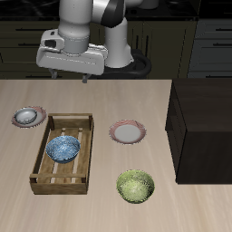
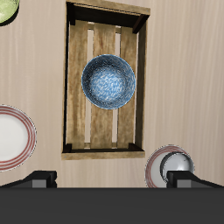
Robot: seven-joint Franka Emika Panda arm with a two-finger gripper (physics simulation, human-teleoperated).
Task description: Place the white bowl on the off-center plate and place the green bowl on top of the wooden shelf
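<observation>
The white bowl [image 1: 29,115] sits on the off-center plate [image 1: 18,119], beside the crate; in the wrist view the bowl [image 2: 176,164] rests on that plate [image 2: 154,168]. The green bowl [image 1: 135,186] stands on the table near the front edge; only its edge shows in the wrist view [image 2: 5,9]. The wooden shelf [image 1: 205,122] is a dark box at the table's side, its top bare. My gripper [image 1: 71,76] hangs high above the table's back, open and empty [image 2: 112,180].
A pale slatted crate [image 1: 41,172] holds a blue patterned bowl [image 1: 63,149], also shown in the wrist view [image 2: 108,80]. A second, empty red-rimmed plate [image 1: 127,132] lies mid-table between the crate and the shelf [image 2: 9,138].
</observation>
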